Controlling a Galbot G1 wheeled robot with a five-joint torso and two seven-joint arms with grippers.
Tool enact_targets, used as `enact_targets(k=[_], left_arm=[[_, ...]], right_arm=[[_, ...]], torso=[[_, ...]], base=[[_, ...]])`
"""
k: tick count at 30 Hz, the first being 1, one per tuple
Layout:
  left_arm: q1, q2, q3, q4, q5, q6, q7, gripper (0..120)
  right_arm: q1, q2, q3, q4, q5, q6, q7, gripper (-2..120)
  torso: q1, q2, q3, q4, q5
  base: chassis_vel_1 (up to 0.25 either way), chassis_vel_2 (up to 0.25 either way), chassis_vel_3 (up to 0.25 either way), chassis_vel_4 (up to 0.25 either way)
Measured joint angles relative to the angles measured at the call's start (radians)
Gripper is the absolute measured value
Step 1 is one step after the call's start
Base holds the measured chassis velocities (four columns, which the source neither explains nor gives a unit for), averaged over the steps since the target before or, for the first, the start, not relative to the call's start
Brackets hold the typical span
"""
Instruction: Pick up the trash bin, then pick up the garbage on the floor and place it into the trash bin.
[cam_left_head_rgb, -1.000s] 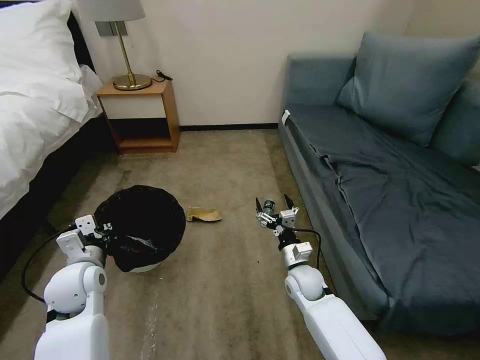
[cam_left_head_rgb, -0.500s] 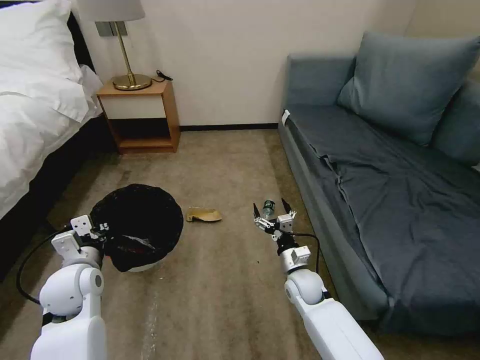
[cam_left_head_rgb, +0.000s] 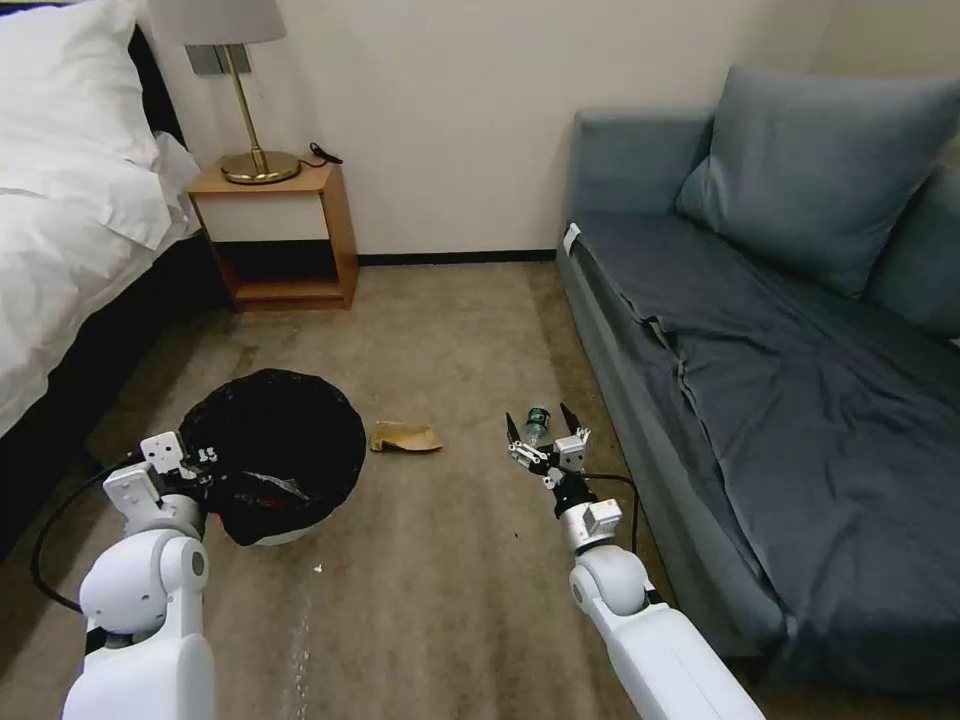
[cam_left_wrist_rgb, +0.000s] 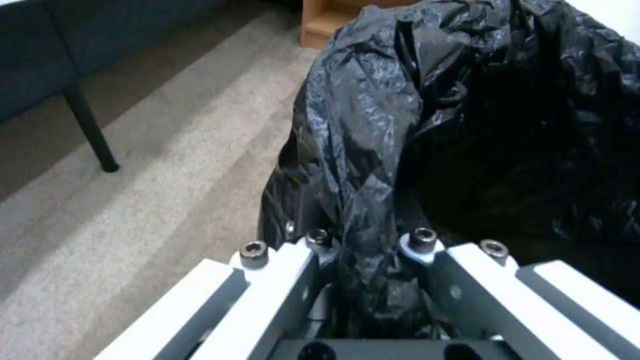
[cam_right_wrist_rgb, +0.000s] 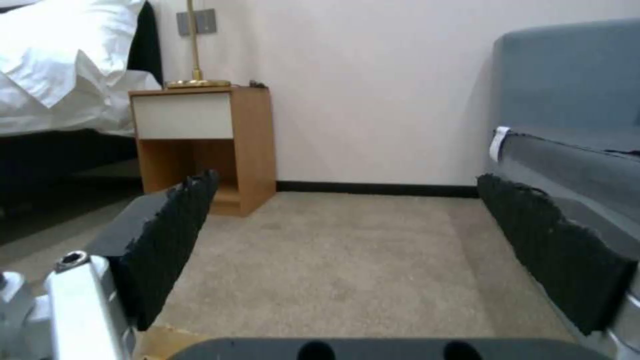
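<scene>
**Bin in hand, litter still on floor**

I've got the trash bin (cam_left_head_rgb: 275, 455) by its rim: left gripper (cam_left_wrist_rgb: 363, 250) clamped on the black liner. Cardboard scrap (cam_left_head_rgb: 405, 436) lies beside the bin. Right gripper (cam_left_head_rgb: 542, 438) spread wide, empty, with the small bottle (cam_left_head_rgb: 537, 420) between or beneath its open jaws.

A bedroom, likely a hotel room: a bed (cam_left_head_rgb: 70, 200) with white linen, a wooden nightstand (cam_left_head_rgb: 275, 235) holding a brass lamp (cam_left_head_rgb: 245, 90), a blue-grey sofa (cam_left_head_rgb: 780, 330) with cushions, beige carpet (cam_left_head_rgb: 450, 330) and plain cream walls (cam_left_head_rgb: 440, 110).
</scene>
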Motion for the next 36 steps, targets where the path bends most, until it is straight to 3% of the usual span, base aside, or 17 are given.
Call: enact_targets(k=[36], left_arm=[[-0.008, 0.008, 0.007, 0.0, -0.004, 0.003, -0.003, 4]], right_arm=[[-0.002, 0.001, -0.003, -0.019, -0.002, -0.001, -0.002, 93]], torso=[[0.0, 0.0, 0.0, 0.0001, 0.0001]], base=[[-0.065, 0.069, 0.068, -0.066]])
